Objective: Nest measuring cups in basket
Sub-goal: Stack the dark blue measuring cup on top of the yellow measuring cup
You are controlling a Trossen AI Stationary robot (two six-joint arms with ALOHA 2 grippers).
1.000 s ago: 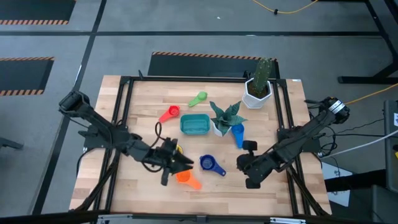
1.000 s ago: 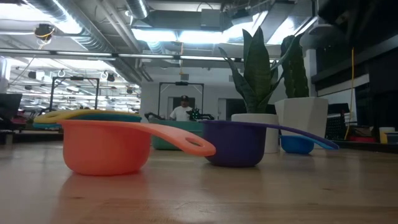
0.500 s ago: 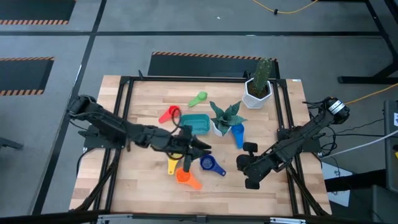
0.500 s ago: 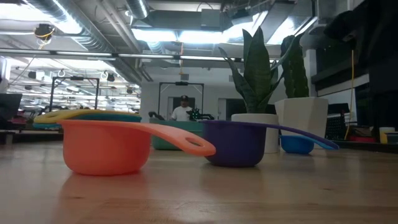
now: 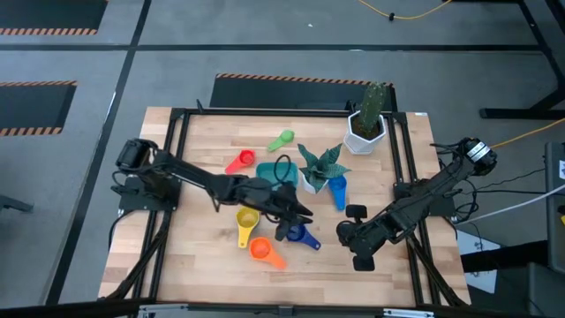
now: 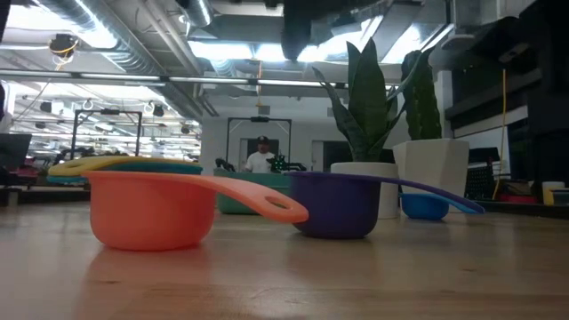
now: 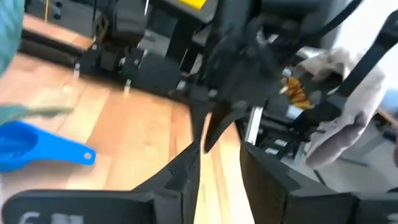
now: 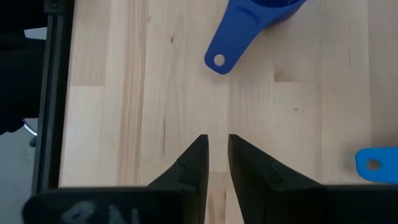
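Six cups lie on their bases on the wooden table. Orange cup [image 5: 259, 250] and yellow cup [image 5: 246, 219] are near the front; the dark blue cup [image 5: 302, 235] is beside them. The red cup [image 5: 241, 162] and green cup [image 5: 282, 139] lie farther back. The light blue cup [image 5: 337, 188] lies by the spiky plant. The teal basket [image 5: 281, 177] sits mid-table, its near side hidden by my left arm. My left gripper [image 5: 296, 218] hangs above the dark blue cup [image 6: 333, 206], narrowly open and empty. My right gripper [image 5: 355, 245] waits slightly open at the near right.
A small pot with a spiky green plant [image 5: 316, 168] stands right of the basket, and a white cactus pot [image 5: 365, 124] stands at the far right corner. Black frame rails [image 5: 173, 168] run along both table sides. Bare wood [image 5: 203, 256] lies at the near left.
My left arm has swung from the near left toward the table's right and slightly farther back, passing over the yellow and orange cups until its gripper hangs above the dark blue cup. No cup has moved.
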